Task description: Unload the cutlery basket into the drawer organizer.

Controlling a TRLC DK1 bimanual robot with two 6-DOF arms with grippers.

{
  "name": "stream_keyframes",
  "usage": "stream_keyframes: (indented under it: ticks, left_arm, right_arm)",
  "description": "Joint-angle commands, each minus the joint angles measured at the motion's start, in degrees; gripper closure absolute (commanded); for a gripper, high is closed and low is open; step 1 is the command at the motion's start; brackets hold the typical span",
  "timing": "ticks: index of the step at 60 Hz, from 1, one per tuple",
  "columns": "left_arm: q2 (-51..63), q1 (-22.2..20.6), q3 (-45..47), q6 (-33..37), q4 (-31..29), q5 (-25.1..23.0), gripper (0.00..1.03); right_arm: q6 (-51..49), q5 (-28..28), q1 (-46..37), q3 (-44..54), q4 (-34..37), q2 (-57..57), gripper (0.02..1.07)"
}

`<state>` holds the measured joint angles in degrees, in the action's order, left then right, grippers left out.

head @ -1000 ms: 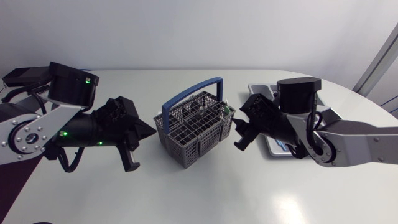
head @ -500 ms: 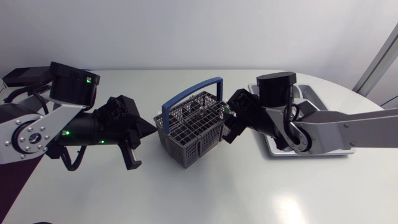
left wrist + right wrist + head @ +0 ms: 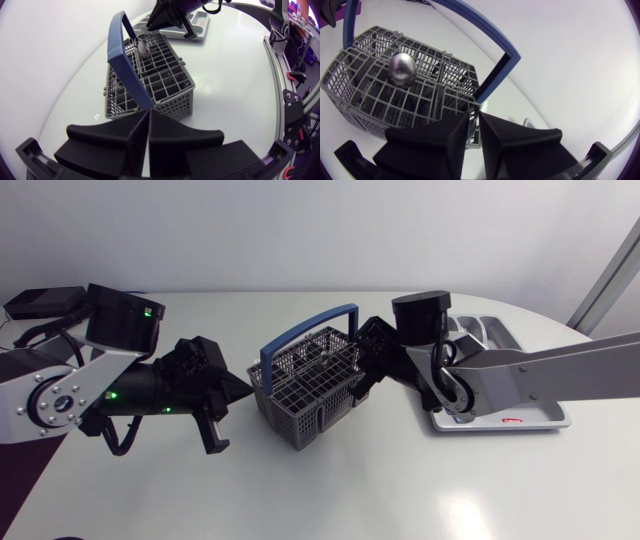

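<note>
While keeping the left gripper (image 3: pixel 243 388) closed beside the mid-worktop cutlery basket (image 3: pixel 312 402), swung the right gripper (image 3: pixel 360 390), fingers now nearly together on a utensil, from the right-edge drawer organizer (image 3: pixel 535 395) to the basket's rim; probably going to lift it out.

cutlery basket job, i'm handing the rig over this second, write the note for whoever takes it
Left gripper: shut, empty, beside the cutlery basket on the left arm's side.
Right gripper: shut on a utensil, at the basket's rim near the blue handle.
Basket stands mid-table. One spoon stands in it, bowl up, and a second utensil at the corner by the right gripper.
Drawer organizer lies behind the right arm. Its contents cannot be made out.
Done: nothing I can confirm.
Left: lift out the held utensil, carry it to the organizer, then the spoon.
</note>
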<state>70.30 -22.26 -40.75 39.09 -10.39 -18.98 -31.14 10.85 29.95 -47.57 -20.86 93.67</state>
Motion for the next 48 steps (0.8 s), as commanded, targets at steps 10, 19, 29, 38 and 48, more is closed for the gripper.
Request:
stream_keyframes:
  ticks: [10, 19, 29, 38, 48]
  left_arm:
    - [1.0, 0.2, 1.6, 1.3, 0.5, 0.0, 0.85]
    - [1.1, 0.2, 1.7, 1.2, 0.7, 0.0, 0.85]
    - [1.2, 0.0, 2.0, 0.9, 1.3, 0.0, 0.85]
    - [1.1, -0.2, 2.1, 0.6, 1.3, 0.0, 0.85]
    - [0.4, -0.5, 2.2, 0.4, 1.3, -0.1, 0.85]
  right_arm:
    - [0.7, 1.6, 0.9, -1.8, 1.9, -0.5, 1.00]
    - [0.7, 2.7, 1.6, -1.6, 3.5, -4.0, 1.00]
    - [0.8, 3.6, 2.4, -1.7, 5.6, -8.4, 1.00]
    - [0.8, 4.4, 3.7, -1.6, 7.3, -11.8, 1.00]
    - [0.7, 5.3, 4.8, -1.6, 8.0, -13.8, 1.00]
